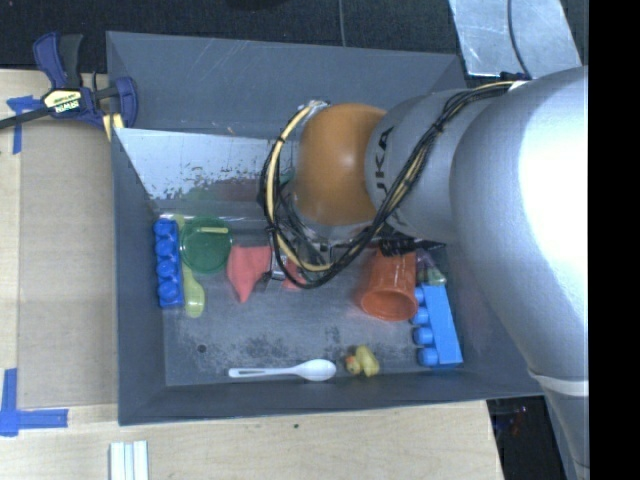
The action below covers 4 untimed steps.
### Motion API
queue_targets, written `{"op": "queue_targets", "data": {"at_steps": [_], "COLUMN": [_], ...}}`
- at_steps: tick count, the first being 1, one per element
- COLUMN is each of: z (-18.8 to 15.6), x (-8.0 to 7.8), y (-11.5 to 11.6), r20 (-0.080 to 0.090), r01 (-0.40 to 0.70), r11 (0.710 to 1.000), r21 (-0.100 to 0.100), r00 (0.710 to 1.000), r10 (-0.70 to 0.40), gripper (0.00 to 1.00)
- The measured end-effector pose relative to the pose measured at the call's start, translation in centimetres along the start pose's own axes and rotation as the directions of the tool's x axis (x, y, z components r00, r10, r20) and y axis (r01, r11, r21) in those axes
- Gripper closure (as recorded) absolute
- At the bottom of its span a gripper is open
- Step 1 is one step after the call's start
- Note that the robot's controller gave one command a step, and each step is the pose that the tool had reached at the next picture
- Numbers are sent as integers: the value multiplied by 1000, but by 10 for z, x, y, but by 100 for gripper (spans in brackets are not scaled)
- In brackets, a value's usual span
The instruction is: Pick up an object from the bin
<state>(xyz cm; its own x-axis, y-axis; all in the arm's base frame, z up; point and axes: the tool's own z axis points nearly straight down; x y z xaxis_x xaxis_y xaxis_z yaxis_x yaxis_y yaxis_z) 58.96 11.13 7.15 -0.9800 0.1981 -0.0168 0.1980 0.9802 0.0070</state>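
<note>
The job looks like it has only just begun, because nothing has been lifted out of the bin (pixel 135 298) yet. The big grey arm (pixel 500 198) reaches in from the right, and its round orange cover (pixel 335 163) and a bunch of cables (pixel 300 238) hang low over the middle of the bin. The gripper (pixel 283 268) sits down under them, just beside a soft pink piece (pixel 247 268) that lies flat on the floor near the middle. The cover and the cables are in the way, so it cannot be told if the gripper is spread wide, pressed together, or pinching something. The pink piece is the nearest thing to it, so that may be the one to pick, but this is only a guess. An orange cup (pixel 388 288) lies on its side just to the right of the gripper, touching a blue block (pixel 437 326). To the left are a green round lid (pixel 207 250), a yellow thing (pixel 193 298) and a long blue block (pixel 166 263) by the wall. A white spoon (pixel 285 371) and a small yellow toy (pixel 362 362) lie at the front, well apart from the gripper. All of these rest on the floor of the bin. What is left is to close on one thing and lift it up and out.
</note>
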Motion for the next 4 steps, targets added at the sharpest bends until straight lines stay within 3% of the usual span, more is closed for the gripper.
{"op": "queue_targets", "data": {"at_steps": [2,4], "z": [-39,-105], "x": [0,-2], "y": [-1,-1], "r20": [1,0], "r01": [-1,-1], "r11": [1000,1000], "r21": [0,0], "r00": [1000,1000], "r10": [1,1], "gripper": [100,100]}}
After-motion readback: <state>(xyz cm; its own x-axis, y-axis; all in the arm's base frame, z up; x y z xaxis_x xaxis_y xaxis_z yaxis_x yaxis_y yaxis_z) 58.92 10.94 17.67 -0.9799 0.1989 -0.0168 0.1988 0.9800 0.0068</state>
